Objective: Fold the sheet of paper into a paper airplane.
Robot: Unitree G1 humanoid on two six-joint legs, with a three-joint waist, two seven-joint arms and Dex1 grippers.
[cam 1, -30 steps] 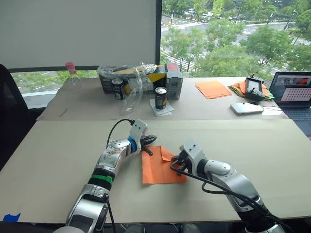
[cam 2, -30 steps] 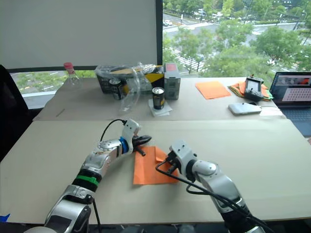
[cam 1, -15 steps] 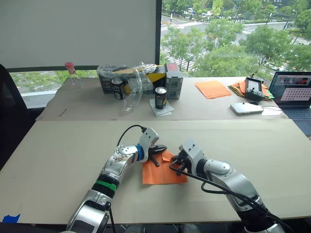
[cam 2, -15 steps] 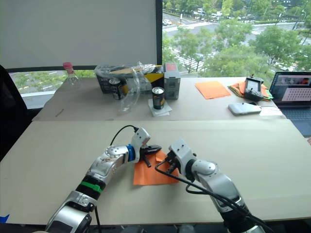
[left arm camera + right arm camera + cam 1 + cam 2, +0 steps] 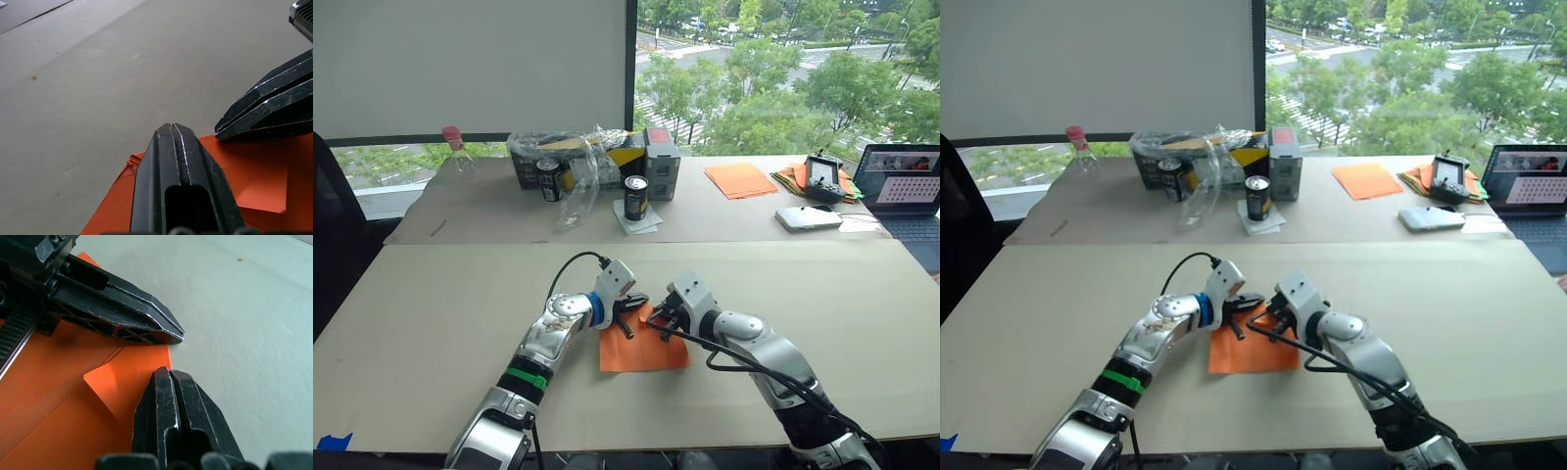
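A bright-orange sheet of paper (image 5: 641, 349) lies flat on the near, pale worktop (image 5: 431, 313), close to the front middle, between the two robot arms. Its outline is roughly rectangular, with the long axis running away from the robot toward the window, and its far edge sits under the two gripper tips. A small corner flap at that far end is folded back over the sheet, showing a slanted crease and a lighter orange triangle in the right wrist view; one far corner looks slightly crumpled. The left gripper (image 5: 637, 302) reaches in from the left with its two black fingers pressed together, tips resting on the far edge of the paper. The right gripper (image 5: 655, 313) comes in from the right, fingers also closed against each other, tip on the same far edge just beside the left one; neither visibly pinches the paper. Compared with half a second ago, the right gripper has moved farther from the robot and closer to the left gripper, so the two tips now nearly meet, while the left gripper and the sheet have stayed about where they were. On the far worktop sit a neat stack of orange sheets (image 5: 742, 179), two cans and a laptop (image 5: 906, 186).
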